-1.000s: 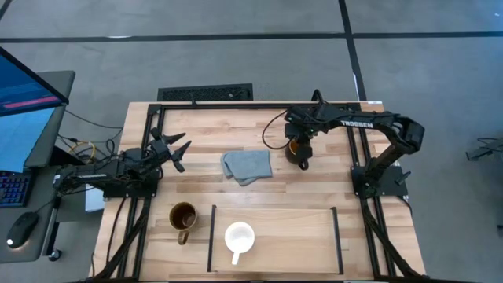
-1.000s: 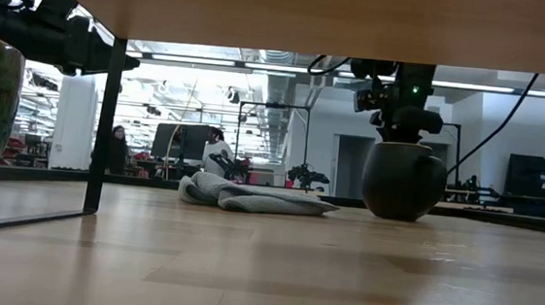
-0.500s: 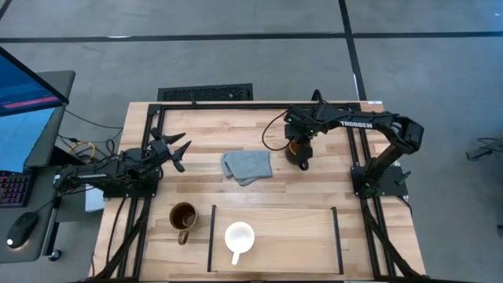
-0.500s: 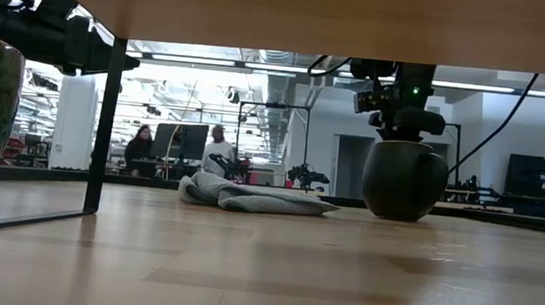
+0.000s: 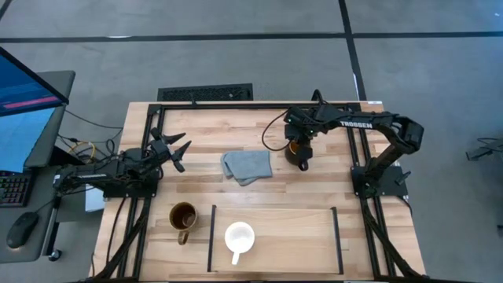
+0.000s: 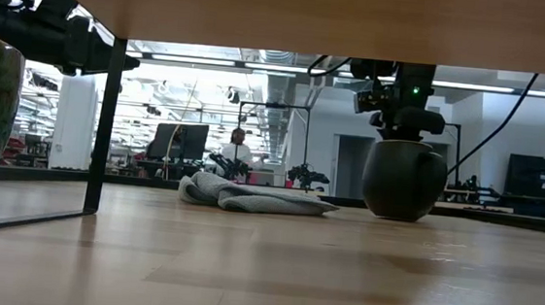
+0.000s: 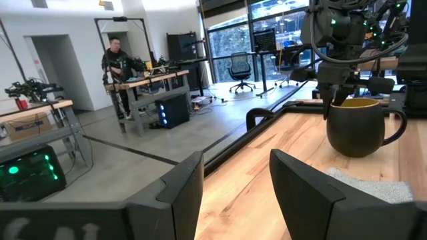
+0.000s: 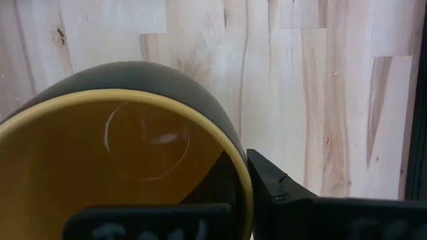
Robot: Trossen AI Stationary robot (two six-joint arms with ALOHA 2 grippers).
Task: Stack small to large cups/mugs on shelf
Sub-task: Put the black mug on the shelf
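Note:
The dark mug with the yellow inside stands on its base on the table at the far right; it also shows in the low view and in the left wrist view. My right gripper is over it, shut on its rim. The small white mug stands on the wooden shelf between the two black bars. The brownish-gold mug stands just left of the left bar. My left gripper is open and empty at the table's left. My right gripper straddles the dark mug's rim wall, one finger inside the mug and one finger outside. The fingers come from above, pointing down. The mug stands upright with its base on the table.
A crumpled grey cloth lies mid-table between the two grippers. A black metal frame runs along the table's far edge and sides. The shelf has bare wood to the right of the white mug. People stand at desks in the room behind.

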